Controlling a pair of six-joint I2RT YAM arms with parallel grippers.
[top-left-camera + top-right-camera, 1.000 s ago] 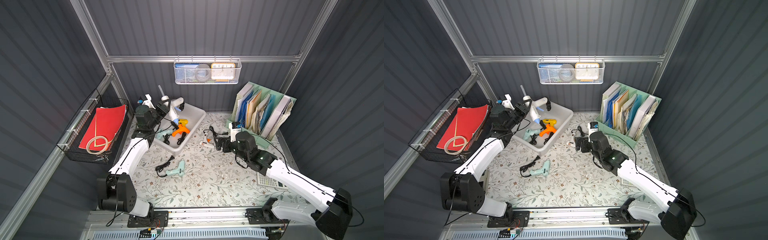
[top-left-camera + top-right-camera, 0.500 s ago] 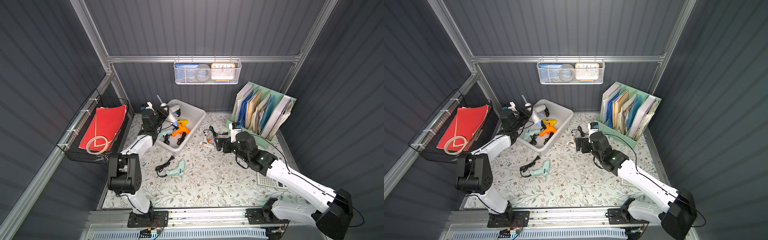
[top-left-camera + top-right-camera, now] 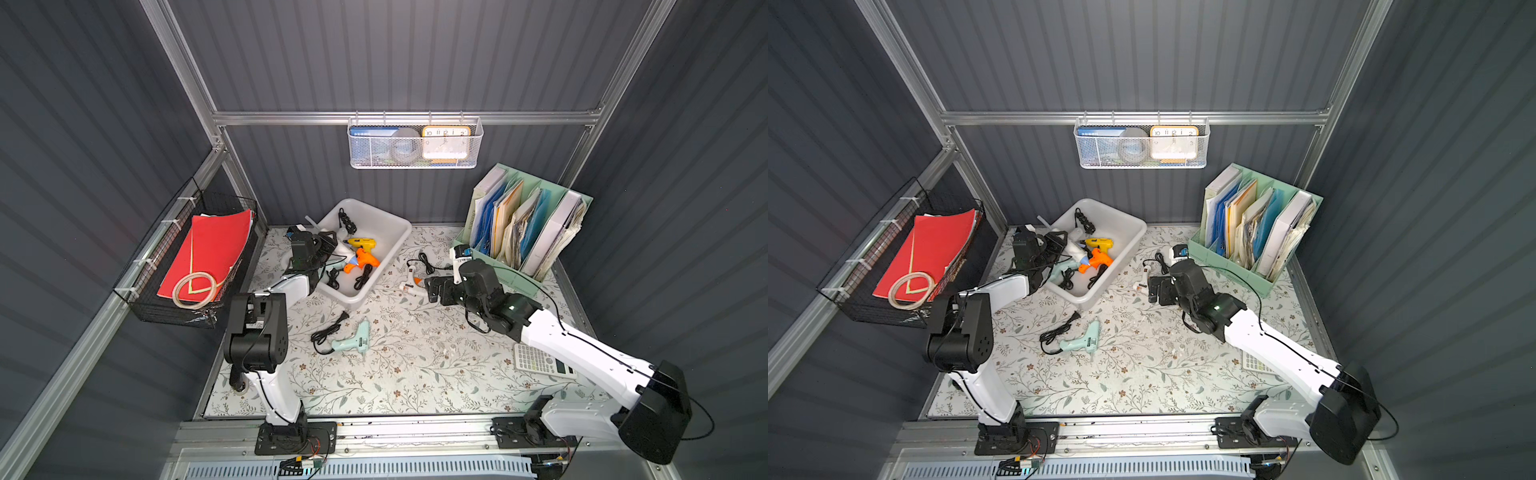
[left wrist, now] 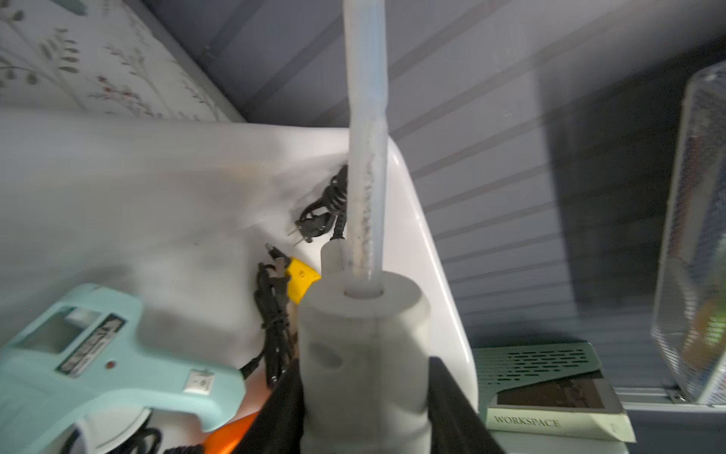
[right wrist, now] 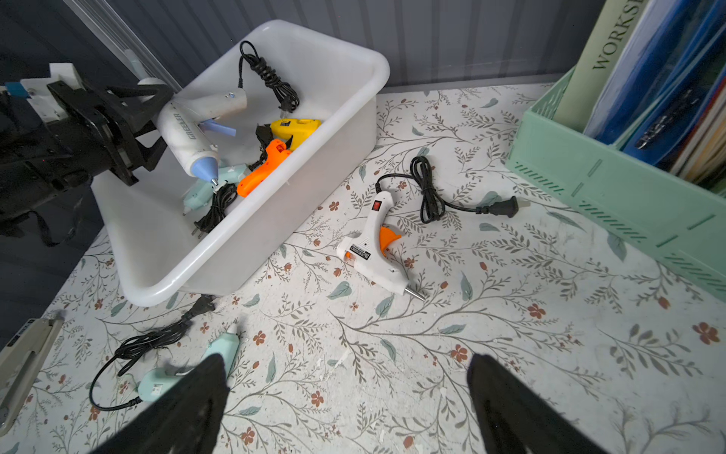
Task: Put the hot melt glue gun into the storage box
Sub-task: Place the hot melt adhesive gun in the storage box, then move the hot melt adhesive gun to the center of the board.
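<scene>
**Left claw [image 5: 155, 124] clamped partway shut on a white hot melt glue gun with a pale blue nozzle [image 5: 188, 137], held nozzle-down over the translucent whitish plastic storage box [image 5: 255, 243].**

The gun hung just inside the box's rim on the left arm's side. Its tip was close above 3 guns already lying there, a mint one [image 5: 200, 194], an orange one [image 5: 263, 169] and a yellow one [image 5: 294, 127]; whether it touched them could not be told. A long translucent glue stick [image 4: 365, 118] jutted from its rear, out past the rim. If released here, the gun could land on that uneven pile and roll, or the stick could catch the rim and lever it out onto the floral table [image 5: 510, 314]. The right claw [image 5: 347, 363] gaped fully open and empty above the table, near a white gun with an orange trigger [image 5: 373, 243] and a mint gun [image 5: 220, 350], both outside the box.
</scene>
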